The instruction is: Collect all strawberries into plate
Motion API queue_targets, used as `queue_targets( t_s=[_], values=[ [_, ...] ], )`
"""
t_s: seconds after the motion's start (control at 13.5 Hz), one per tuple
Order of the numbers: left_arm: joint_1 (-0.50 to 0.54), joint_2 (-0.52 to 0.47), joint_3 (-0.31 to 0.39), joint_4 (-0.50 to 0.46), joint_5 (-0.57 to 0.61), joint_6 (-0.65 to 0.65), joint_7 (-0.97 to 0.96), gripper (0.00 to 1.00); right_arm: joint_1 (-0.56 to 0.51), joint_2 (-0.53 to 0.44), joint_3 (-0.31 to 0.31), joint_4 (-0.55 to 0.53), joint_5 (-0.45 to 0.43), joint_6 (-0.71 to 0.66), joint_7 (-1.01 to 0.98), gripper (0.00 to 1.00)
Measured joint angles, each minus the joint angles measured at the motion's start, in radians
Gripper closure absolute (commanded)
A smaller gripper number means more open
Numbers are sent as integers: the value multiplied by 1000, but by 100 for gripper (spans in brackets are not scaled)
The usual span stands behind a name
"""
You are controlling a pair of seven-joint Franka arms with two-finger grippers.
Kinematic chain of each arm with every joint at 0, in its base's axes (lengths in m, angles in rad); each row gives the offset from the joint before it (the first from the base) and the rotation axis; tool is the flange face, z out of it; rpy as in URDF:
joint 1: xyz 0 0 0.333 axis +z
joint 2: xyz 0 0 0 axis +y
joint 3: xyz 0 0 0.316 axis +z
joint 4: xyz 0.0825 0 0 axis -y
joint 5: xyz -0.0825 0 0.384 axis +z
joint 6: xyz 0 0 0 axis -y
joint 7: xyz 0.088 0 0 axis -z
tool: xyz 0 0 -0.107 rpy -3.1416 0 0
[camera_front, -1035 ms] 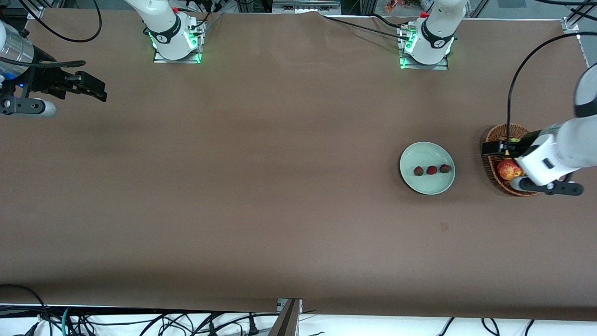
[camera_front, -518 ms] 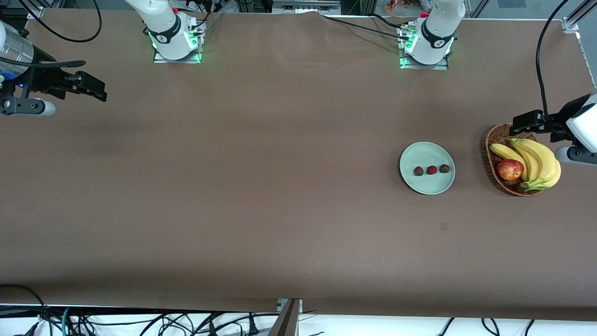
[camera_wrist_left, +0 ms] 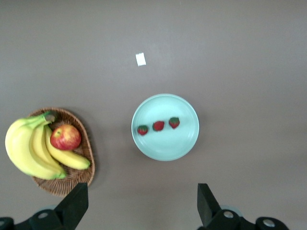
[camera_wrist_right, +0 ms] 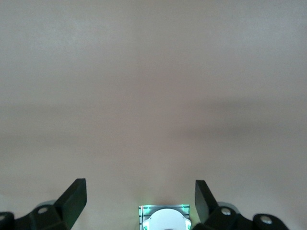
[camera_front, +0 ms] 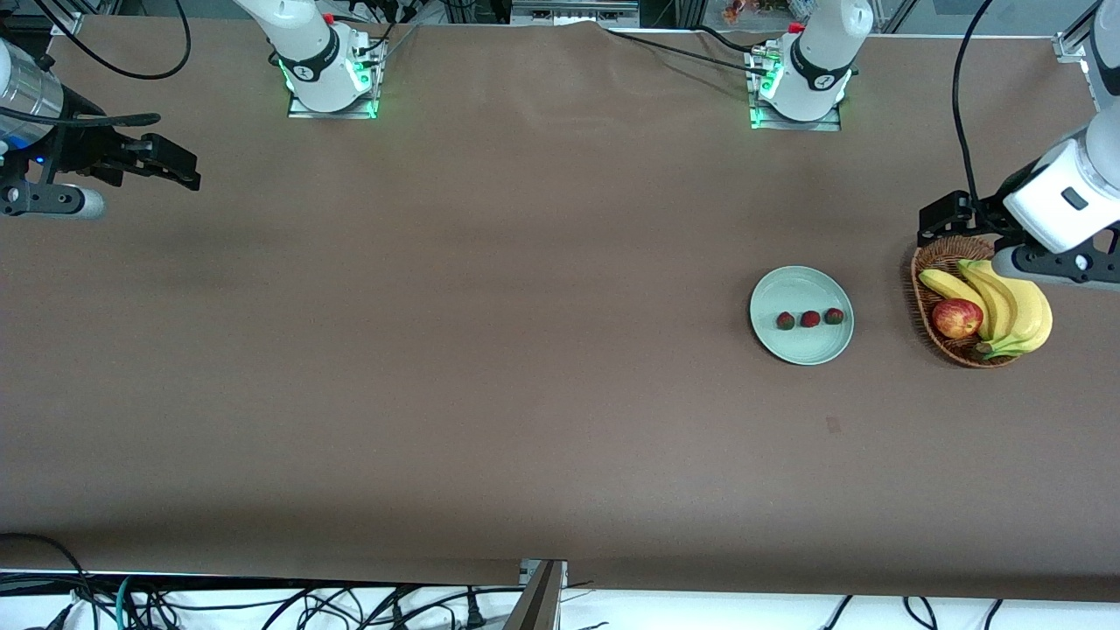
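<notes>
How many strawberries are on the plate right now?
3. All strawberries lie in a row across the middle of the plate, beside the basket; none shows elsewhere on the table.

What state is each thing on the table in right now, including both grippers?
strawberries: three in a row on the plate, none held
plate: flat on the table, holding the berries
basket: upright, holding bananas and an apple
left gripper: fingers open, empty, over the basket's edge
right gripper: fingers open, empty, waiting at its table end
</notes>
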Motion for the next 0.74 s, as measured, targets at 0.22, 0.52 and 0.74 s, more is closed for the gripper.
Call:
queue_targets(
  t_s=[0.22, 0.52, 0.74],
  values=[
    [-2, -78, 5, -106, 1, 68, 0, 0, 0, 0, 0, 0, 0, 0, 0, 0],
    [-1, -88, 13, -120, 2, 74, 0, 0, 0, 0, 0, 0, 0, 0, 0, 0],
    [-1, -88, 14, -122, 2, 73, 0, 0, 0, 0, 0, 0, 0, 0, 0, 0]
  ],
)
